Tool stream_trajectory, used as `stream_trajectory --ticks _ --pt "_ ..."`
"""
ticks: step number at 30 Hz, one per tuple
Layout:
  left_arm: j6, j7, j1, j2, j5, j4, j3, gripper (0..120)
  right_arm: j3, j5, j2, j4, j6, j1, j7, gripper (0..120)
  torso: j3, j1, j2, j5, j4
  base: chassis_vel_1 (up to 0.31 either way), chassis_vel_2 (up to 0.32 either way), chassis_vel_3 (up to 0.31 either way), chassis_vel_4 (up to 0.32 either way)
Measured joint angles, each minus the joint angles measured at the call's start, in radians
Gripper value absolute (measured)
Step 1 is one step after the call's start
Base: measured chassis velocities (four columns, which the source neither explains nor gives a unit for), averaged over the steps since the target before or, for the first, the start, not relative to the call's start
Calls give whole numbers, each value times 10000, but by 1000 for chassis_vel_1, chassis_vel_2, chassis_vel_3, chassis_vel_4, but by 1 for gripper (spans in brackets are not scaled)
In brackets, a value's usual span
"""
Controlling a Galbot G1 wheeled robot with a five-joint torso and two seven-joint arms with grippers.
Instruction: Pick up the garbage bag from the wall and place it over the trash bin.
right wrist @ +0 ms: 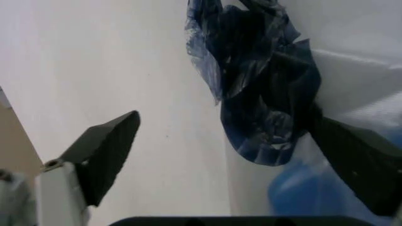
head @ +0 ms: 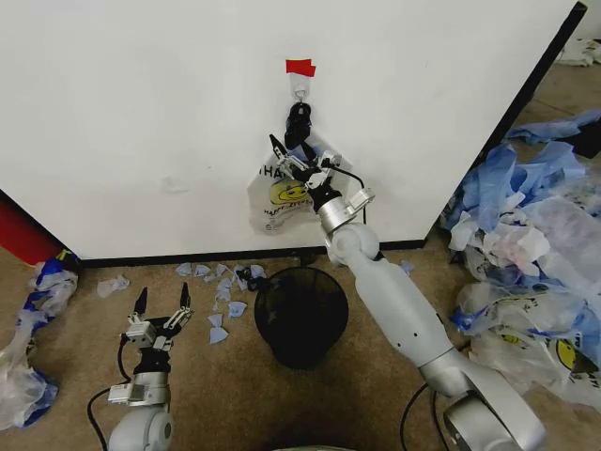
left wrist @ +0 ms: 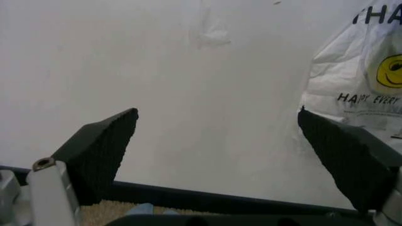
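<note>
Below, trash bin stands upright, nothing visible inside it.

This looks like a robot test space set up for practice, not a lived-in room. A free-standing white wall with black edge trim stands on bare brown carpet, and a small hook on it is marked with red tape. A garbage bag hangs from that hook above a black wire-mesh trash bin. Heaps of used plastic bags are piled along the right side, more lie at the left edge, and blue plastic scraps litter the floor by the panel's foot.
</note>
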State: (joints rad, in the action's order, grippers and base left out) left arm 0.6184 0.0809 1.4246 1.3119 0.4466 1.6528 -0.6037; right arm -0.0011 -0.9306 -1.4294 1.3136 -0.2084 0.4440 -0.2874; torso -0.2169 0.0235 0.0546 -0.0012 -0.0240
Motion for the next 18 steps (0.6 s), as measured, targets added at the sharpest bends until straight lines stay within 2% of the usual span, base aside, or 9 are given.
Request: stream_trajectory --ticks 5,6,12,18 --pt "2 0 -12 -7 -4 -4 1 100 -3 143 -19 -113 -127 3 39 74 0 -1 0 0 -4 0 0 0 0" --pt "2 0 -12 -7 -4 -4 1 100 -3 143 -19 -113 -127 3 39 74 0 -1 0 0 -4 0 0 0 0" --pt "2 0 -45 -6 -24 -46 22 100 9 151 -61 -134 -167 -3 36 50 0 0 0 -1 15 0 0 0 0" --pt "5 0 -75 -12 -27 -81 23 100 27 161 -62 -90 -170 57 31 28 0 0 0 0 4 0 0 0 0"
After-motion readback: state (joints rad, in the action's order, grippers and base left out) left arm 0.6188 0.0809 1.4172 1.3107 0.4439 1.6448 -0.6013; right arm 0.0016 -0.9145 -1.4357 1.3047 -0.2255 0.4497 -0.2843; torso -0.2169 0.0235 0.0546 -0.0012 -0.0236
